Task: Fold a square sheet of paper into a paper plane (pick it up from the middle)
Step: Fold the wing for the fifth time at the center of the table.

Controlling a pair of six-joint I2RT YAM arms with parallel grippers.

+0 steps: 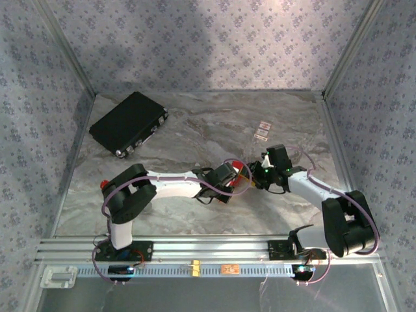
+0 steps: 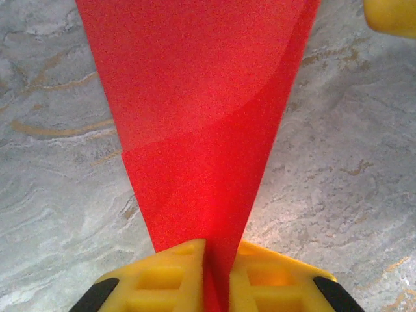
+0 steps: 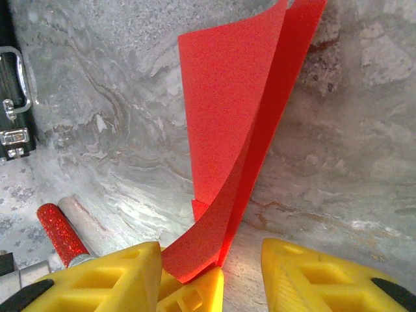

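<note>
Between the two wrists, mid-table: the square sheet of paper [image 1: 242, 174] is held up on edge over the marbled table [image 1: 195, 133], well apart from everything else.
Left gripper [image 2: 219, 250]: its yellow fingers are closed tight on the near end of the sheet, with the red paper running straight out from the slit between them.
Right gripper [image 3: 211, 250]: its fingers stand well apart with nothing clamped. The paper rises in the gap, closer to one finger, and a yellow fingertip of the other arm sits low between them.
Paper shape: doubled over, not flat. The right wrist view shows two leaves [image 3: 227, 130] meeting along a bend and splaying apart toward the top. The left wrist view shows a lighter overlapping layer across the far part [image 2: 195, 97].
Contact with table: I cannot tell whether the far edge touches the surface.
Step in hand: probably a late fold, with the sheet already folded into a tapered, layered body and the wings being shaped. A dart shape is already there.
Next move calls for: the right fingers closing on both leaves with edges matched, while the left pinch keeps the end fixed.
Risk: thin paper may slip or the leaves may skew, giving a crooked crease.
Far left: a black case [image 1: 129, 123] lies unused.
Near left in the right wrist view: a small red cylinder [image 3: 58, 231] with a grey end lies on the table.
</note>
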